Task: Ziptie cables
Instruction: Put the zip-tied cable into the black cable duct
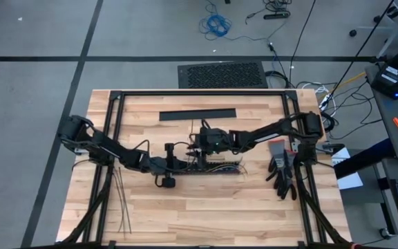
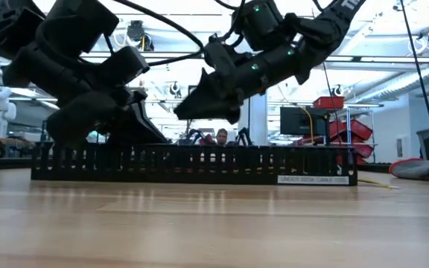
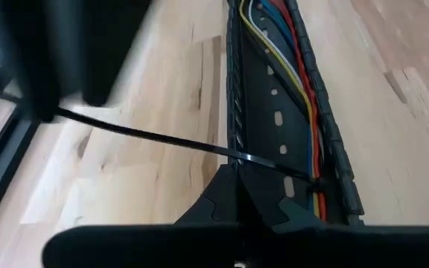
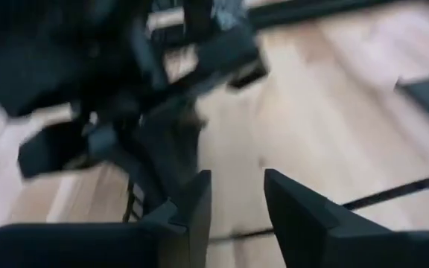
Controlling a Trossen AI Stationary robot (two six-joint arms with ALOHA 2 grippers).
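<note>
Left gripper (image 3: 263,195) is pinching a ziptie (image 3: 155,137) over the cables (image 3: 304,89); right gripper (image 4: 237,201) is hovering, looks partly open.

Two dark arms are seen from above, reaching toward the middle of the table. The left arm is stretched from about nine o'clock inward, its elbow bent low, and the left gripper (image 1: 185,163) is held just short of centre with its fingers pressed together. The right arm is extended from about three o'clock, and the right gripper (image 1: 197,140) is positioned just toward twelve o'clock of the left one; in its wrist view its fingers (image 4: 196,205) are seen parted by a narrow gap.
</note>
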